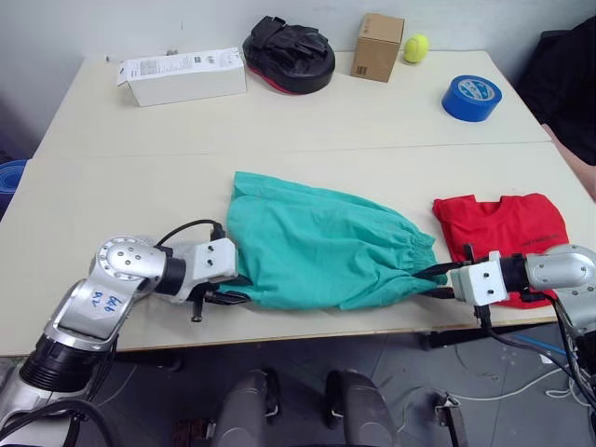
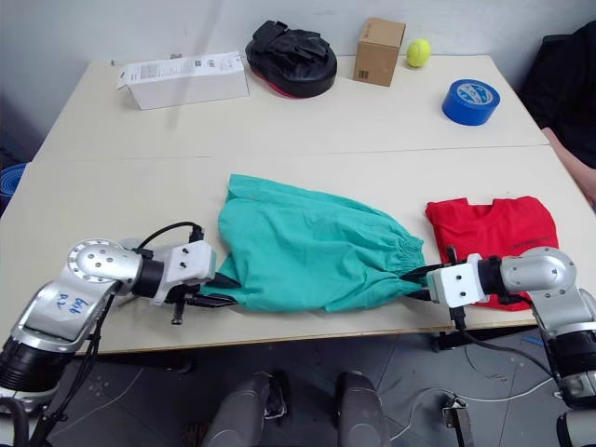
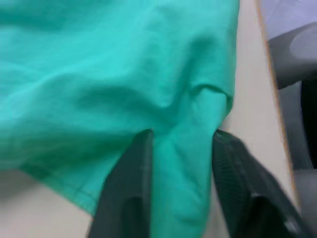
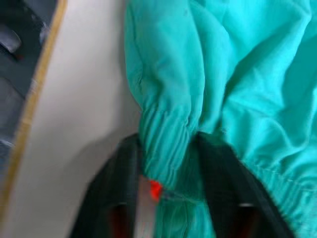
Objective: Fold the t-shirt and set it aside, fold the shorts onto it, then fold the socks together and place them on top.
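Fingers [image 3: 129, 193] of the left gripper [image 1: 226, 287] closed on a fold of the shorts [image 1: 321, 244] at the leg-hem corner; fingers [image 4: 218, 173] of the right gripper [image 1: 436, 281] pinching the gathered waistband corner, orange drawstring tip caught between them. Shorts spread flat across the near half of the desk [image 1: 121, 196], close to its front edge. T-shirt [image 1: 501, 231] already folded, lying just beyond the right gripper, near the desk's right end.

Risks, as a judgement: thin pinches at both corners, so likely to slip out if lifted unevenly or pulled apart too hard; slack middle liable to sag and drag, bunching the fold; near hem apt to spill over the front edge; right arm close enough to nudge the t-shirt when swinging across.

Socks nowhere to be made out. Depth of each grip under the cloth hidden.
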Tool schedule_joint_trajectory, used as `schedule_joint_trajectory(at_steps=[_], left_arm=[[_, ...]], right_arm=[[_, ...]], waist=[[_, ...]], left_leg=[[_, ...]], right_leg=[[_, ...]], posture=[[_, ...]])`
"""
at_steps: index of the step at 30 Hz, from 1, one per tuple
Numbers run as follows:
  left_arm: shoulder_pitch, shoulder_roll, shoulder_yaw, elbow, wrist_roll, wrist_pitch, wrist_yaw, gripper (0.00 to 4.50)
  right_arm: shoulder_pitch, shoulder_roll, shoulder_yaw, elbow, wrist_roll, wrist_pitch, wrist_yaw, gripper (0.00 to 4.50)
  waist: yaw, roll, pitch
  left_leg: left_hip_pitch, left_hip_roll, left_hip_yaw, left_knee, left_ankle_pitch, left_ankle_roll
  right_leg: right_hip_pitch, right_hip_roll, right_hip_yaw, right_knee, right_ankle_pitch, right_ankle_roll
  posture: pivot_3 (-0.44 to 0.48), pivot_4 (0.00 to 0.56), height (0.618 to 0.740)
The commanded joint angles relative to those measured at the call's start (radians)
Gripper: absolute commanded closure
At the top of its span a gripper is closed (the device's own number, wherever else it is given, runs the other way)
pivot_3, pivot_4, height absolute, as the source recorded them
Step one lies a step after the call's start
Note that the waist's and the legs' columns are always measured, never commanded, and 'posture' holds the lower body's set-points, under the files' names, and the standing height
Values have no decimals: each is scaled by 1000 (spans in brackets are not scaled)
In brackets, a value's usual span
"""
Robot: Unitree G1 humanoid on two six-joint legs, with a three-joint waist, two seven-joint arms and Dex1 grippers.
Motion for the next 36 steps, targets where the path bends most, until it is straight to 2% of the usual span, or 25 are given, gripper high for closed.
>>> schedule_joint_trajectory(at_steps=[1,4,6,7,9,11,14,19,23,24,25,31,36], left_arm=[[-13,64,147,-44,-179,102,-74,1658],[-156,30,198,24,-282,239,-8,672],[-251,-16,193,74,-310,303,52,59],[-298,-50,179,104,-315,326,83,22],[-355,-124,115,164,-257,269,137,22],[-388,-198,48,219,-196,206,186,442],[-384,-262,-66,282,-95,73,197,1304],[-360,-321,-178,368,2,-68,192,2953],[-336,-347,-219,416,62,-123,214,4303],[-328,-349,-231,425,81,-133,220,4500],[-318,-349,-246,435,103,-152,224,4500],[-289,-368,-266,489,173,-155,273,4500],[-281,-352,-248,511,179,-179,275,4500]], right_arm=[[53,-59,-122,-158,138,192,-32,1514],[43,-56,-187,-299,262,453,-122,445],[20,-35,-204,-369,315,595,-190,0],[6,-19,-201,-402,327,656,-229,0],[-17,23,-176,-463,340,753,-300,0],[-33,71,-139,-505,327,822,-358,0],[-49,150,-86,-527,290,898,-436,614],[-38,239,-6,-527,202,923,-499,2390],[0,269,66,-522,119,905,-506,3811],[7,277,79,-515,100,911,-517,4135],[13,285,92,-503,76,912,-531,4471],[40,306,79,-451,17,938,-578,4471],[71,263,-53,-437,95,957,-534,4471]], waist=[[0,0,0],[5,0,0],[13,1,0],[15,1,0],[19,0,-2],[27,0,-3],[27,0,-3],[25,0,-3],[25,0,-3],[25,0,-3],[25,0,-3],[27,0,-5],[28,0,-7]], left_leg=[[0,0,0,0,0,-1],[0,0,-2,0,0,-2],[0,0,-5,0,1,-2],[0,-1,-5,0,1,-3],[0,-1,-5,0,1,-3],[0,-1,-5,-1,1,-3],[-2,-2,-3,-2,3,-1],[-3,-2,0,-4,4,2],[-2,-2,0,-4,4,1],[-2,-2,0,-4,4,1],[-2,-2,0,-5,4,1],[-2,-2,0,-4,2,-2],[0,-2,0,-5,2,-2]], right_leg=[[0,0,0,0,0,0],[1,-1,0,-1,-1,-1],[3,0,-1,-3,-1,-1],[3,0,-1,-3,-1,-1],[3,0,-1,-3,-1,-1],[2,0,-1,-2,0,-1],[-1,1,-2,0,0,-1],[-2,1,-1,-2,0,-1],[-2,1,-1,-2,0,-1],[-2,1,-1,-3,0,-1],[-2,1,-1,-3,0,-1],[-1,0,-1,-4,0,-1],[1,0,0,-6,0,-1]], posture=[[0,150,740],[0,150,740],[0,150,740],[0,150,740],[0,150,740],[0,150,740],[0,150,740],[0,150,740],[0,150,740],[0,150,740],[0,150,740],[0,150,740],[0,150,740]])
